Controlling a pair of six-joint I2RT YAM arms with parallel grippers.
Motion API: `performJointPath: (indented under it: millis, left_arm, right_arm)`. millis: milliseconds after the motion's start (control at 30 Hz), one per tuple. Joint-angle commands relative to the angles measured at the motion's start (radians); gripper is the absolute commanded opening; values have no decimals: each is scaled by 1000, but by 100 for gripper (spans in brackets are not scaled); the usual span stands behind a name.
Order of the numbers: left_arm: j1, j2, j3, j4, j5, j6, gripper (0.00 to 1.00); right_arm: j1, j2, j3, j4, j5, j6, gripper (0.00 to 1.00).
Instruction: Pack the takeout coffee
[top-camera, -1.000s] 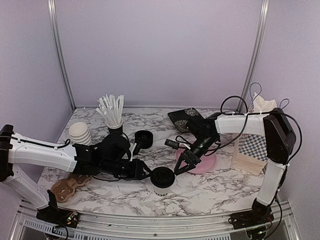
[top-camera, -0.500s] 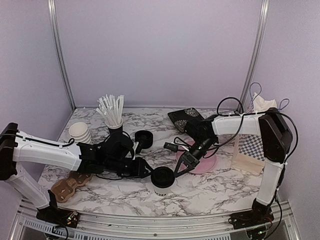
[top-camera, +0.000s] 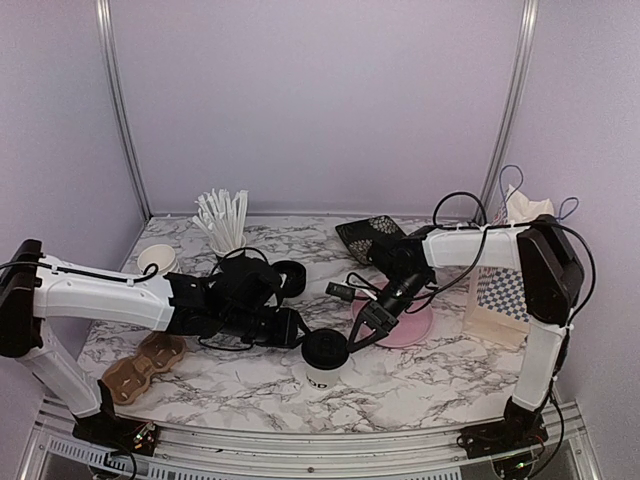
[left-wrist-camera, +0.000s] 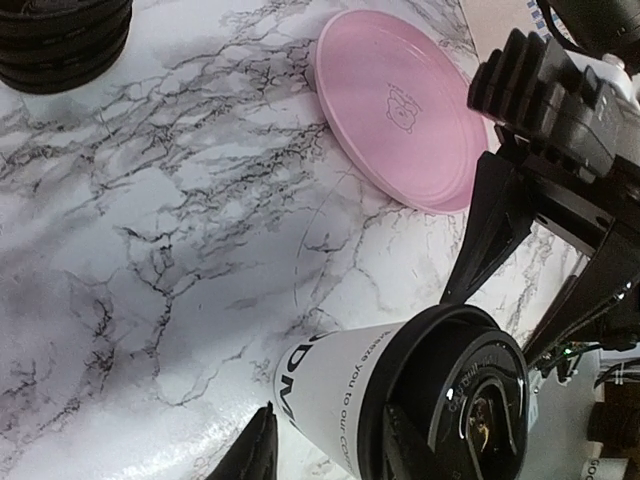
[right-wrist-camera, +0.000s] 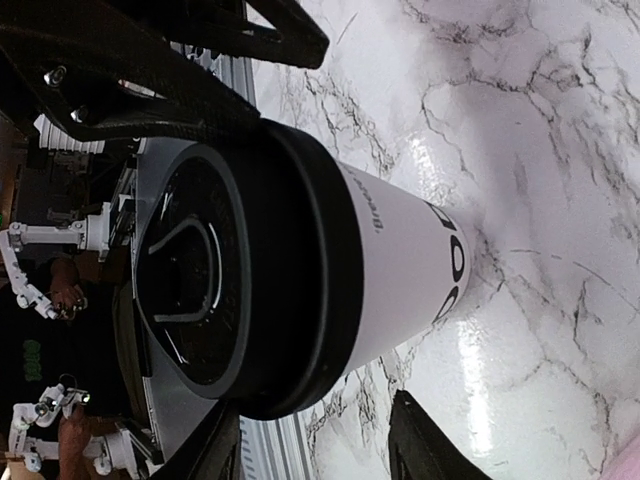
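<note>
A white paper coffee cup (top-camera: 324, 368) with a black lid (top-camera: 325, 350) stands upright on the marble table (top-camera: 420, 375), near the front. My left gripper (top-camera: 291, 333) is open just left of the cup, its fingertips beside the cup's wall in the left wrist view (left-wrist-camera: 325, 452). My right gripper (top-camera: 358, 335) is open just right of the cup, which fills the right wrist view (right-wrist-camera: 400, 250). Neither gripper holds anything. A brown cardboard cup carrier (top-camera: 140, 365) lies at the front left.
A pink plate (top-camera: 408, 322) lies under the right arm. A stack of black lids (top-camera: 288, 277), a cup of straws (top-camera: 225, 225) and stacked paper cups (top-camera: 157, 258) stand at the back left. A black mesh basket (top-camera: 372, 236) sits behind. A checkered box (top-camera: 500, 300) stands at the right.
My left gripper has moved slightly, staying beside the cup. My right gripper has stayed beside the cup. The cup has not moved.
</note>
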Motion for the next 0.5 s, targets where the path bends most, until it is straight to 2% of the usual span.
performJointPath:
  millis: [0,100,233,367,467]
  left_arm:
    - [-3,74,139,-156,-133,144,39]
    - [4,105,220,-157,-153,193,44]
    - [8,121,252,-158,-152,217,49]
    - [8,80,225,-159,-152,193,52]
    - [8,-20,154,-166,-165,105,54]
  right_arm:
    - [-8,-20,39,-21,-8,-102,52]
    - [-8,-50,25,-32,-23,-118,56]
    - [-9,-77,-5,-32,-22,-127,59]
    - [-8,-90,-13,-35,-13,-128,60]
    - [-21,-105,-8,-29,36,-114,59]
